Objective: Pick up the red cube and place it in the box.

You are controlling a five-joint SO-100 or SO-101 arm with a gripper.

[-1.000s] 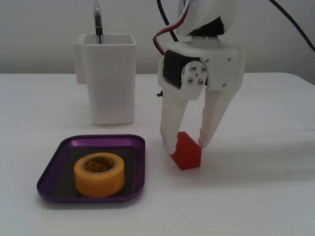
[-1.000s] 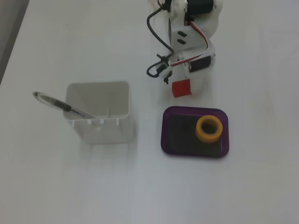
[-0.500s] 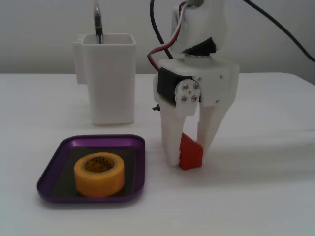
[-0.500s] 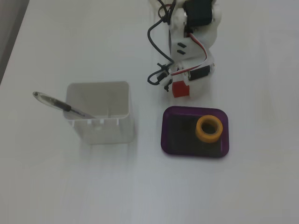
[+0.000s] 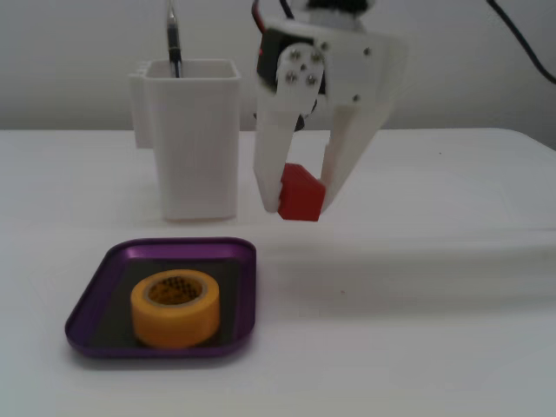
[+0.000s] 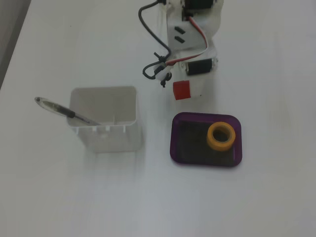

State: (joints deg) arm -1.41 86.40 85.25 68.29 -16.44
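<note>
The red cube (image 5: 301, 193) hangs clear above the white table, pinched between the white fingers of my gripper (image 5: 299, 201), which is shut on it. From above, the red cube (image 6: 181, 90) shows just beyond the far edge of the box, under my gripper (image 6: 182, 91). The box (image 5: 104, 268) is a shallow purple tray lying low and to the left of the cube in the front view. In the top view the box (image 6: 190, 143) lies just below the cube.
A yellow tape roll (image 5: 175, 307) sits inside the purple tray, also seen from above as a yellow tape roll (image 6: 220, 136) at the tray's right. A tall white container (image 5: 192, 137) holding a pen (image 6: 64, 111) stands behind the tray.
My gripper closed on the red cube, then lifted it off the table and carried it slightly left in the front view.
</note>
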